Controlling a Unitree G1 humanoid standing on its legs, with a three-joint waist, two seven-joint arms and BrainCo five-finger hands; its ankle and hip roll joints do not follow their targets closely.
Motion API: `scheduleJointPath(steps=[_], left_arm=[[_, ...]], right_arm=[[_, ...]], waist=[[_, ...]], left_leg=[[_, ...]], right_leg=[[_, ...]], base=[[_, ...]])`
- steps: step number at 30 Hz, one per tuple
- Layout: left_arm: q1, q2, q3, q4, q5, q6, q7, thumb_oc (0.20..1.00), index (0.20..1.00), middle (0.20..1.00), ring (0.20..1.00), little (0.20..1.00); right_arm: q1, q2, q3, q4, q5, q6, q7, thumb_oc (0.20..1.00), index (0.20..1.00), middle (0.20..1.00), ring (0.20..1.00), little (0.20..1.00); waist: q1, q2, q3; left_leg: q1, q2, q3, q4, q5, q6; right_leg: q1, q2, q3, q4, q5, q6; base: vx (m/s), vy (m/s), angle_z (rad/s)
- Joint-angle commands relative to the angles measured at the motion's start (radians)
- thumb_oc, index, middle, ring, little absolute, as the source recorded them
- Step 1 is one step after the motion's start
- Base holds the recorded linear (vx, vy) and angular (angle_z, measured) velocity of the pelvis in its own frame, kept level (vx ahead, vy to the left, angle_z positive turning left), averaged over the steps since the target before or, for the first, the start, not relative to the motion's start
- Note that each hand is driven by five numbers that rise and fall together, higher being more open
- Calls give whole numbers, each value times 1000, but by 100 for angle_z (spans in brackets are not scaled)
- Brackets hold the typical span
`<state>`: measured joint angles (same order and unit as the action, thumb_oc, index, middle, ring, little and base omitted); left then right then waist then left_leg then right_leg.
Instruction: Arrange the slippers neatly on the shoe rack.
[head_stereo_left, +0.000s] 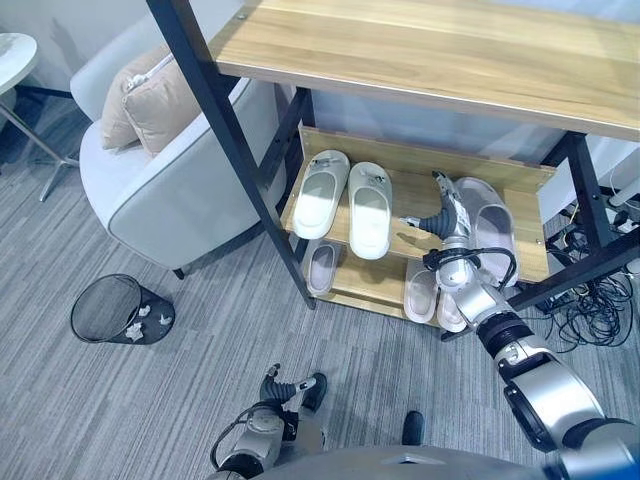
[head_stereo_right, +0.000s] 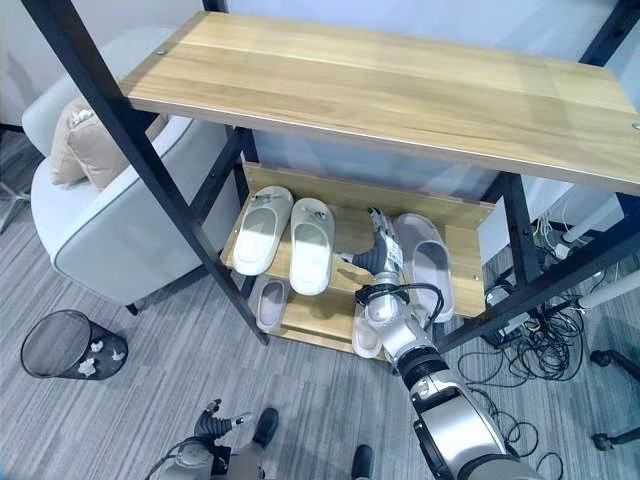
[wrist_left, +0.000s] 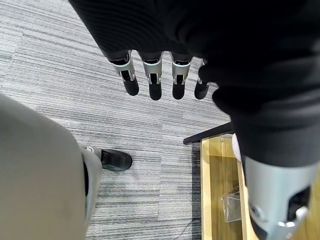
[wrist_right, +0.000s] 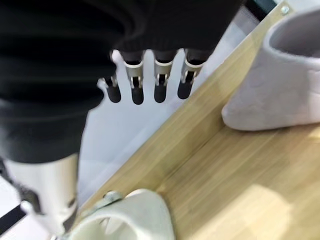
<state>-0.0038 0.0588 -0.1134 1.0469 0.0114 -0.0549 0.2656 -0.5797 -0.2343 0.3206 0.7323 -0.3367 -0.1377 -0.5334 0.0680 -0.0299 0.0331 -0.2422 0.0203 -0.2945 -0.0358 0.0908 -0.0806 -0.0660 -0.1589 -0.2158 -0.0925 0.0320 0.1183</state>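
The right hand (head_stereo_left: 447, 222) reaches into the middle shelf of the shoe rack (head_stereo_left: 420, 160), its fingers (wrist_right: 159, 82) straight and spread slightly, holding nothing, over the bare wood between the slippers. Just to the hand's right a pale lilac slipper (head_stereo_left: 489, 228) lies flat on that shelf, its toe toward the rack's back board; in the right wrist view its toe end sits close beside the fingertips without touching them. To the hand's left, a little apart, a pair of cream-white slippers (head_stereo_left: 343, 202) lies side by side, toes toward the back. On the lower shelf beneath the hand are more lilac slippers (head_stereo_left: 322, 265), one under the white pair and others (head_stereo_left: 422, 294) directly below the wrist. The left hand (head_stereo_left: 283, 388) hangs low beside the robot over grey carpet (head_stereo_left: 200, 400), fingers (wrist_left: 152, 80) straight and relaxed, empty. Well off to its left stand a black mesh wastebasket (head_stereo_left: 112, 309) and a grey armchair (head_stereo_left: 170, 190) with beige cushions (head_stereo_left: 150, 100).
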Motion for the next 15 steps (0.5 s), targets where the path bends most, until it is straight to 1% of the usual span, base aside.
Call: scheduleJointPath(steps=[1, 6, 10, 15], left_arm=[[35, -31, -28, 113, 4, 0, -10, 1000, 1000, 1000, 1000, 1000], [39, -34, -26, 145, 4, -1, -12, 1000, 1000, 1000, 1000, 1000], [43, -39, -23, 153, -8, 1, -11, 1000, 1000, 1000, 1000, 1000], [41, -32, -14, 173, -10, 11, -17, 1000, 1000, 1000, 1000, 1000]], right_arm=[[-12, 10, -12, -69, 7, -35, 41, 1000, 1000, 1000, 1000, 1000], [59, 40, -4, -75, -2, -36, 63, 1000, 1000, 1000, 1000, 1000], [121, 82, -42, -82, 42, -42, 62, 1000, 1000, 1000, 1000, 1000], [174, 117, -25, -102, 56, -50, 106, 1000, 1000, 1000, 1000, 1000]], waist=[[23, -10, 1], [18, -13, -24], [13, -12, -37], [7, -9, -54]], left_leg=[[97, -38, 26, -51, -19, 101], [114, -35, 28, -51, -28, 102], [119, -33, 34, -51, -32, 100], [125, -30, 40, -51, -38, 100]], right_leg=[[28, -43, -48, 5, -5, 65], [43, -39, -43, 5, -10, 61], [48, -37, -36, 5, -12, 60], [47, -37, -32, 5, -11, 60]], base=[[32, -5, -4], [42, -7, -4], [9, 1, -1], [4, 1, -1]])
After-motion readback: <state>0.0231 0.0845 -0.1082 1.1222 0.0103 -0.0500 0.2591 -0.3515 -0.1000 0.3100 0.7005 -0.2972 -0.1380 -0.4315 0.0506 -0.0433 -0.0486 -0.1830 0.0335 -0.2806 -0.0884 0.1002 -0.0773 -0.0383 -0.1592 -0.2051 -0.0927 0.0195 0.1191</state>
